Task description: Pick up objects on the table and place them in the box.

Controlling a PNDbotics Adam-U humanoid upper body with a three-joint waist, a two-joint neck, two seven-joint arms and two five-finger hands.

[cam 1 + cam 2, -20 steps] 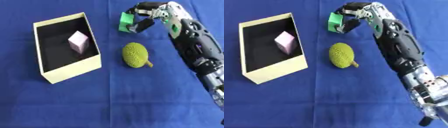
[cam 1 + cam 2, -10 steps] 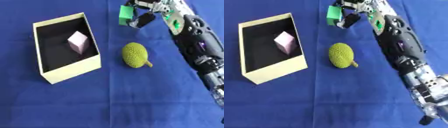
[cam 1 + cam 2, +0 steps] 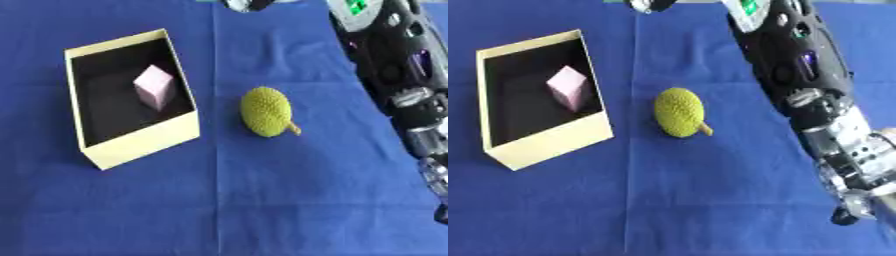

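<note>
Bumpy yellow-green fruit lies beside the box holding a pink block.

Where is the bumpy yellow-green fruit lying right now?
The fruit lies on the blue cloth near the middle, just right of the box.

A strip of bare blue table is seen between the box and the bumpy green fruit. The right side is filled by the robot's black arm. Part of the box floor is taken by a pink block.
</note>
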